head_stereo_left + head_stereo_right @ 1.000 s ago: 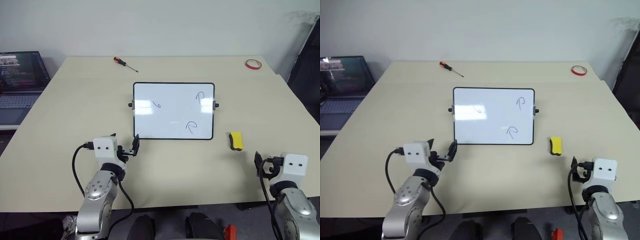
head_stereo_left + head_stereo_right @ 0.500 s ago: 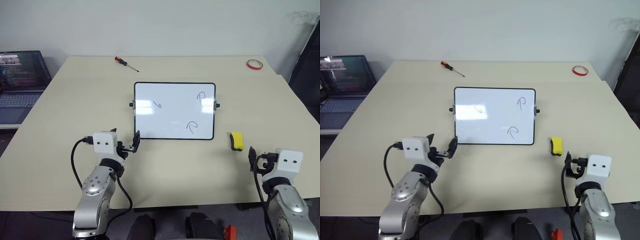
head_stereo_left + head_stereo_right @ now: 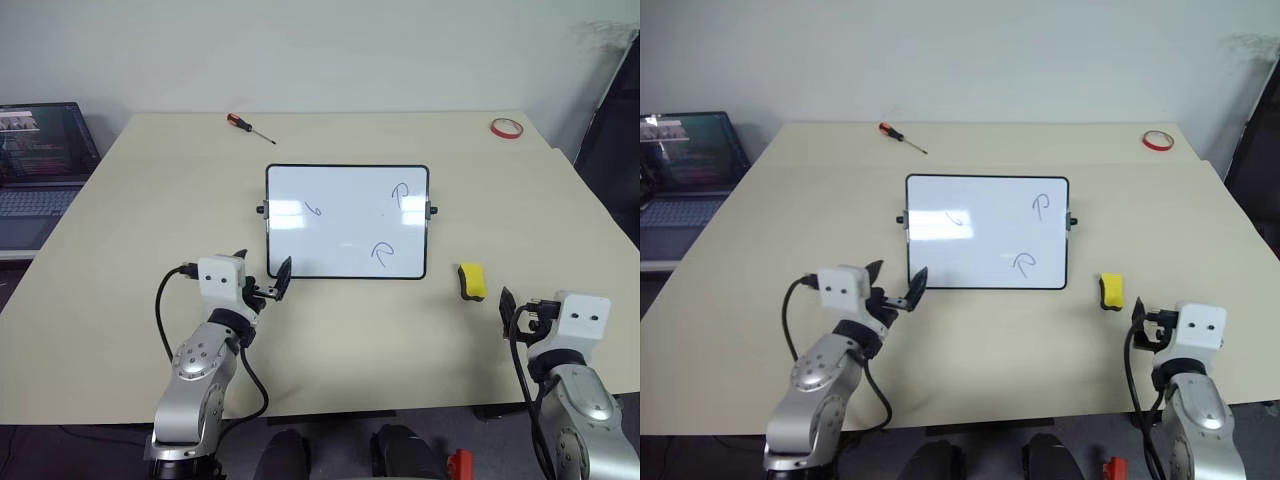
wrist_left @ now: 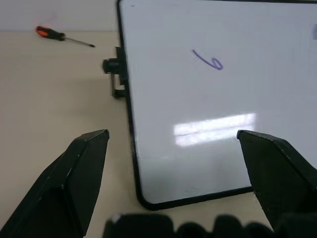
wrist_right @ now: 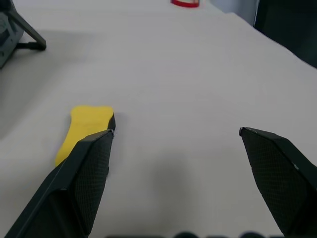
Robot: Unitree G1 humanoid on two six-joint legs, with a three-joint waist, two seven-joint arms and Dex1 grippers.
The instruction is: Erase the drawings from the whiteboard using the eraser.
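Note:
The whiteboard (image 3: pixel 345 235) stands tilted mid-table, its black frame and side knobs showing. On it are three drawings: a squiggle at the left (image 3: pixel 315 210), one at the upper right (image 3: pixel 399 193) and one at the lower right (image 3: pixel 382 252). The yellow eraser (image 3: pixel 472 281) lies on the table just right of the board. My left gripper (image 3: pixel 262 270) is open at the board's near left corner, one finger over the frame edge. My right gripper (image 3: pixel 520 308) is open and empty just short of the eraser (image 5: pixel 84 131), which lies ahead of one fingertip (image 5: pixel 101 141).
A red-handled screwdriver (image 3: pixel 250 126) lies at the far left of the table. A red tape roll (image 3: pixel 506 127) sits at the far right corner. An open laptop (image 3: pixel 40 160) stands on a separate surface to the left. The table's near edge runs under both arms.
My left gripper has moved forward and right, up to the board's near left corner. My right gripper has edged slightly up and towards the eraser. Board and eraser have not moved.

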